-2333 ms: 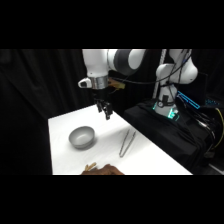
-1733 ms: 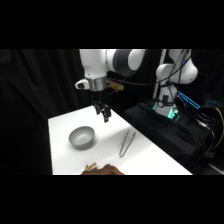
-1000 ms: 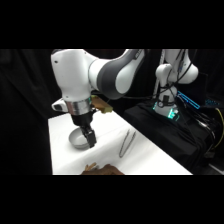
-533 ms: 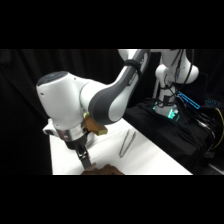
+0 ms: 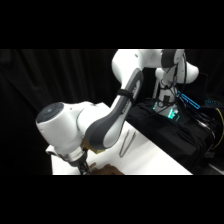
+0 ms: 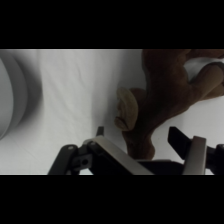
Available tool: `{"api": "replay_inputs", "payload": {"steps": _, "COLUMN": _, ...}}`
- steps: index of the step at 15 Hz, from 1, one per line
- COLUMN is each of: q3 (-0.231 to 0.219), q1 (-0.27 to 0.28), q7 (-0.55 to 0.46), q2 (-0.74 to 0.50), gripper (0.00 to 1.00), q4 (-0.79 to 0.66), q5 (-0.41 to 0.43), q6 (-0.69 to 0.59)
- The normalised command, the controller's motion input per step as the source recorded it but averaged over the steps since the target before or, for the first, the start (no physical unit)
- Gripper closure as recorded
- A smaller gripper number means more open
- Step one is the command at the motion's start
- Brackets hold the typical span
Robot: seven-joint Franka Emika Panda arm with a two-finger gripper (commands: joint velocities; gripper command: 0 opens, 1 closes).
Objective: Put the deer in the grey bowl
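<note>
In the side view, the arm's bulk hides the grey bowl, and we see the gripper [image 5: 84, 169] low over the desk [image 5: 150, 157], at the deer

In the wrist view, the deer [image 6: 167, 95] lies between the spread-apart fingers [image 6: 194, 152], unclamped, with the grey bowl [image 6: 14, 95] well apart from it. We judge it light, soft and bumpy: grip the body, not the tan antlers [image 6: 127, 109]

White arm [image 5: 125, 100] bent low from the upper right, its bulky wrist [image 5: 65, 125] far forward and down, gripper [image 5: 84, 169] pointing downward at the lower left, fingers [image 6: 192, 150] spread apart in the wrist view, one either side of the gap
</note>
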Motion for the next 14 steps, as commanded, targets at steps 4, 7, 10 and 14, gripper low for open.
{"api": "replay_inputs", "payload": {"steps": 4, "q3": -0.013, "q1": 0.019, "q7": 0.02, "q2": 0.28, "gripper": 0.0, "q4": 0.39, "q5": 0.035, "q6": -0.17}}
{"api": "replay_inputs", "payload": {"steps": 7, "q3": -0.007, "q1": 0.005, "q7": 0.0, "q2": 0.23, "gripper": 0.16, "q4": 0.33, "q5": 0.047, "q6": -0.17}}
{"api": "replay_inputs", "payload": {"steps": 10, "q3": -0.017, "q1": 0.017, "q7": 0.01, "q2": 0.16, "gripper": 0.45, "q4": 0.31, "q5": 0.037, "q6": -0.18}}
{"api": "replay_inputs", "payload": {"steps": 14, "q3": -0.039, "q1": 0.039, "q7": 0.03, "q2": 0.09, "gripper": 0.78, "q4": 0.28, "q5": 0.011, "q6": -0.21}}
